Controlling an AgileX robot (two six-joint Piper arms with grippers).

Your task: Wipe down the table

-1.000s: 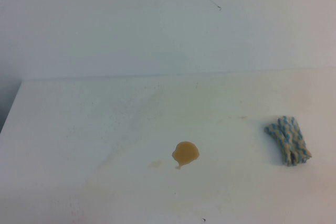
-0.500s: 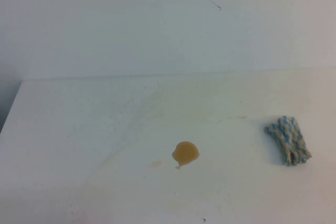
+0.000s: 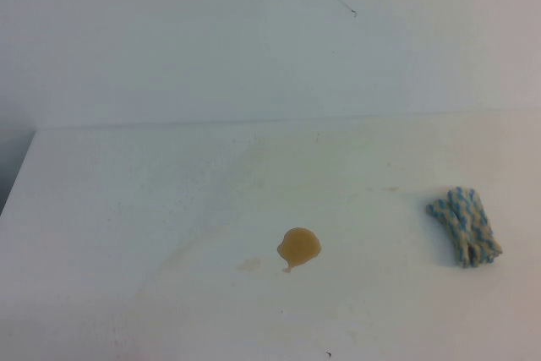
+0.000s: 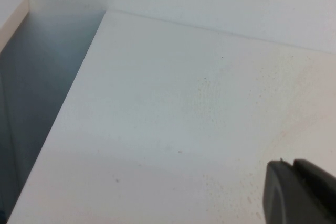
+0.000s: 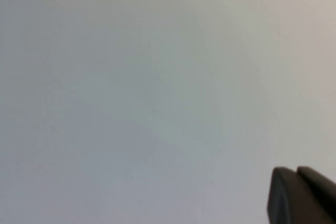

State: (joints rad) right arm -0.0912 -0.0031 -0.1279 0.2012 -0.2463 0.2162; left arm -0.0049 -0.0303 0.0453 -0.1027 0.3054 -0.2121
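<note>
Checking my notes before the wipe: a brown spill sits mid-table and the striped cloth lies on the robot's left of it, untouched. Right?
No: the high view shows the striped cloth on the robot's right of the brown spill, untouched. The left tool and right tool are out of that view, each seen only in its own wrist view.

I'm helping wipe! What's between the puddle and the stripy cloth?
Just bare table, in the high view; left gripper and right gripper, shut, show only in wrist views.

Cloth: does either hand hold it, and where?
No. The cloth lies free on the table; left hand and right hand, shut and empty, are outside the high view.
</note>
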